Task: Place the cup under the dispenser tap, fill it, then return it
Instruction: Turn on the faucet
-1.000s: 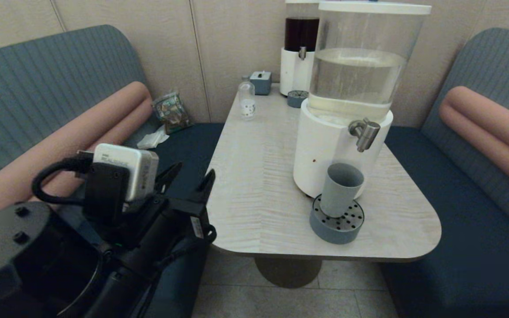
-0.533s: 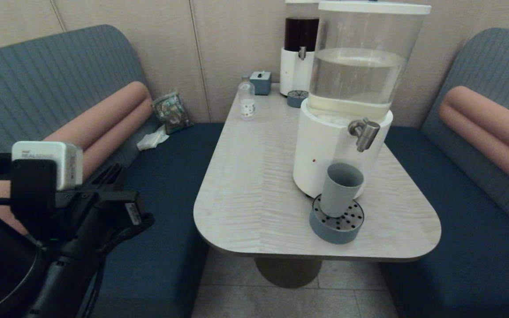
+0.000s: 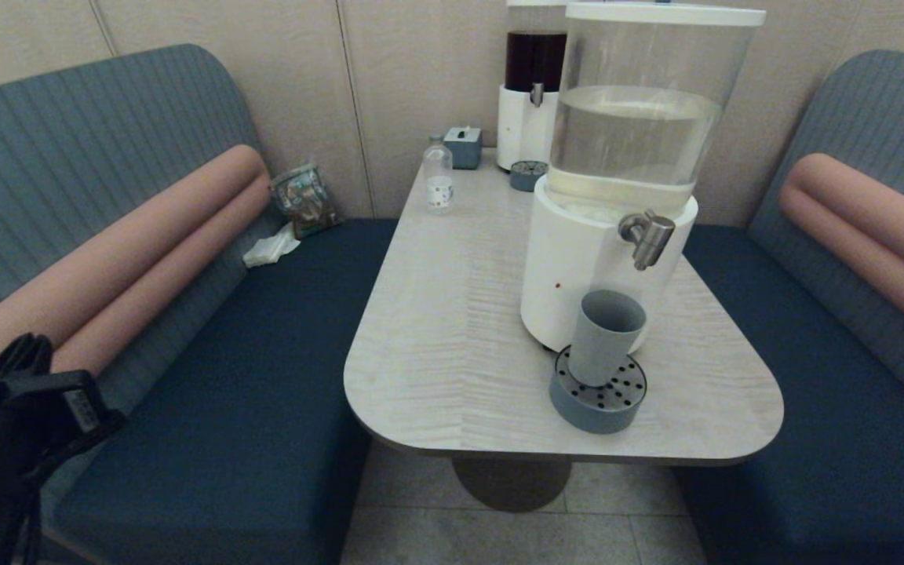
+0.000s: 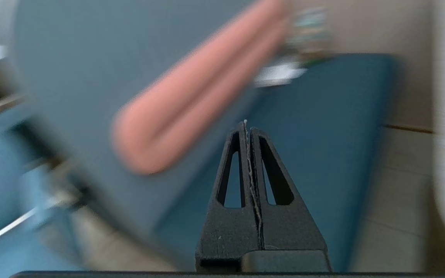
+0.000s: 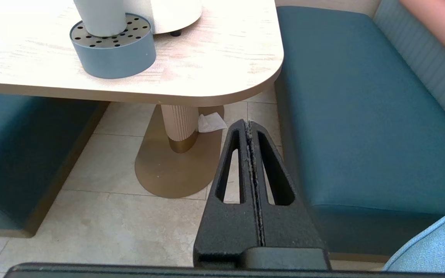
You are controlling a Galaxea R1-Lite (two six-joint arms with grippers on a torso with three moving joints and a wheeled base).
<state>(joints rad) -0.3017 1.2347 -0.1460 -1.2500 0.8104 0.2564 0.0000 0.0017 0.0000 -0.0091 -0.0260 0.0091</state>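
The grey-blue cup (image 3: 605, 336) stands upright on the round drip tray (image 3: 599, 396), just below the steel dispenser tap (image 3: 647, 235) of the large white-based dispenser (image 3: 577, 275). Nothing holds it. In the right wrist view, the cup's lower part (image 5: 99, 15) shows on the tray (image 5: 114, 54). My left gripper (image 3: 24, 357) is low at the far left over the bench, well away from the table. It is shut and empty, as the left wrist view shows (image 4: 246, 124). My right gripper (image 5: 248, 123) hangs shut and empty above the floor by the right bench.
At the table's far end stand a small clear bottle (image 3: 438, 179), a grey box (image 3: 464, 146), the dark-liquid dispenser (image 3: 532, 94) and its small tray (image 3: 529, 174). Blue benches flank the table (image 3: 452, 314). A tissue (image 5: 211, 122) lies by the pedestal (image 5: 180, 123).
My left arm has pulled back from the table's left edge, down and to the left, and its fingers have gone from apart to shut. The cup has not moved.
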